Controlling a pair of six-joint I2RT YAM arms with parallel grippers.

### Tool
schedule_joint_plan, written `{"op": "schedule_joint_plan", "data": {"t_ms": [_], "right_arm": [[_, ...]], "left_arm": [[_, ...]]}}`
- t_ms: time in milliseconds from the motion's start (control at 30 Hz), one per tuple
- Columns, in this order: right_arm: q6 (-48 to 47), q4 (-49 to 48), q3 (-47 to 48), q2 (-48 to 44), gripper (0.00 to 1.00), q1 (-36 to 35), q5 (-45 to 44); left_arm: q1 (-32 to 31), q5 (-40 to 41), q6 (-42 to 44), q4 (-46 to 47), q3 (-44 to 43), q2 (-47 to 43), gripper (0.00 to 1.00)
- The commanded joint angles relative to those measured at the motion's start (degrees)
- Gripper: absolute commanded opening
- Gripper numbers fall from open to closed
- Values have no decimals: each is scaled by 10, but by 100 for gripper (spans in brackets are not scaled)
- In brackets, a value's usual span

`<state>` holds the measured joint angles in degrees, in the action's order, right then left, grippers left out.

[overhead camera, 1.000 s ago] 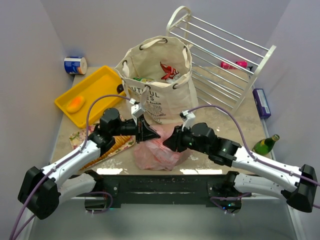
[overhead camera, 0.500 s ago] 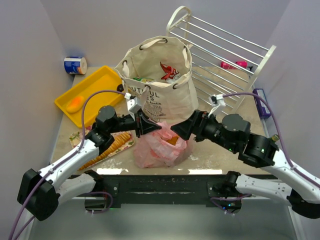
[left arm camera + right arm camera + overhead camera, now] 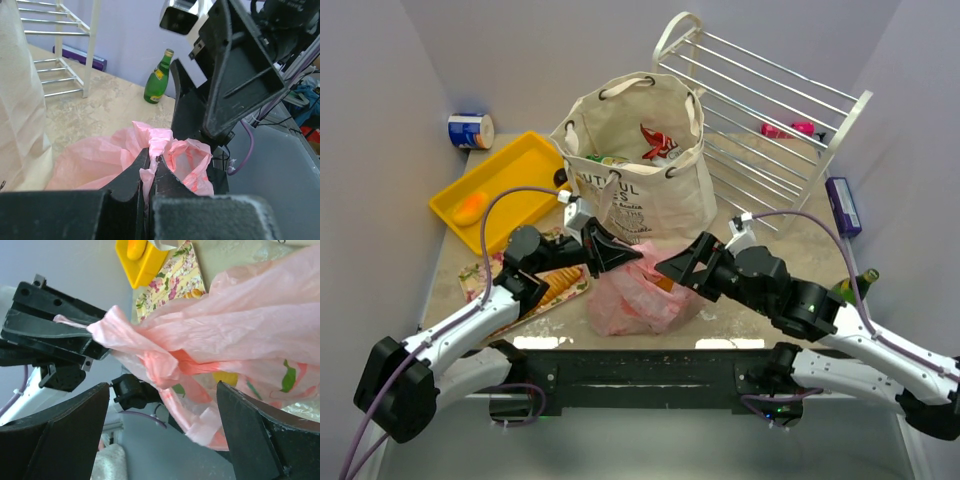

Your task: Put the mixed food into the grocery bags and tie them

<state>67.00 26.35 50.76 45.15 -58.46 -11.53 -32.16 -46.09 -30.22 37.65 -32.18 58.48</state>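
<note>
Two grippers: both mine, meeting over the front middle of the surface (image 3: 760, 235), tips near each other above the pink plastic bag (image 3: 635, 300).
Left gripper (image 3: 150, 172): pressed together on a twisted pinch of the pink plastic bag's upper edge; the film is bunched between the fingers.
Right gripper (image 3: 160, 390): spread wide, its fingers (image 3: 65, 435) on either side of a crumpled fold of the bag; I cannot tell whether either finger touches the film.
Pink plastic bag: sits on the surface just in front of the canvas tote (image 3: 640, 180), its top pulled up toward my left gripper. Yellow and green shapes show through the film in the right wrist view; what they are, I cannot tell.
Canvas tote: upright behind the bag, mouth open, with a red packet (image 3: 658, 140) and other items inside.
Yellow tray (image 3: 510, 175): far left on the surface, with one orange item (image 3: 470, 208) in it.
Floral sheet (image 3: 480, 275): under my left arm, with a long ridged bread loaf lying on it.
Can (image 3: 470, 131): at the back left corner, beyond the tray.
White rack (image 3: 770, 110): tilted at the back right, beside the tote.
Green bottle (image 3: 850, 290): right edge, near my right arm.
Purple box (image 3: 842, 205): right side, beyond the bottle.
</note>
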Motion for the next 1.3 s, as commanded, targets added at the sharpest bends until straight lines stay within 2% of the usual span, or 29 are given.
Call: {"op": "schedule_joint_plan", "data": {"t_ms": [0,133,267,567,700,967,1100,1133,1200,1233,1267], "right_arm": [[120,-86,-27,-12,97,-2,-45],[167,-100,-23,17,98,-2,-50],[226,-160,-43,33,98,-2,-47],[342,-205,-87,56,97,-1,-26],[360,-215,-99,70,96,0,-24],[369,-308,-121,115,87,24,-17],[342,-339,-103,140,72,54,6],[329,-341,-100,144,61,62,11],[317,-343,-92,141,48,87,16],[303,-342,-89,138,34,94,15],[298,-330,-86,127,25,108,12]], "left_arm": [[2,-3,-48,126,19,-7,0],[3,-23,-44,130,26,-15,0],[3,-36,-20,97,27,-30,0],[2,-31,24,51,17,-35,0],[2,-39,47,22,-1,-27,0],[-7,-67,59,7,-6,-19,0],[-13,-88,99,-60,-29,-14,0],[-14,-91,110,-79,-33,-13,0],[-15,-93,155,-146,-50,-13,0],[-15,-89,172,-169,-55,-15,0],[-16,-76,189,-193,-61,-17,0]]}}
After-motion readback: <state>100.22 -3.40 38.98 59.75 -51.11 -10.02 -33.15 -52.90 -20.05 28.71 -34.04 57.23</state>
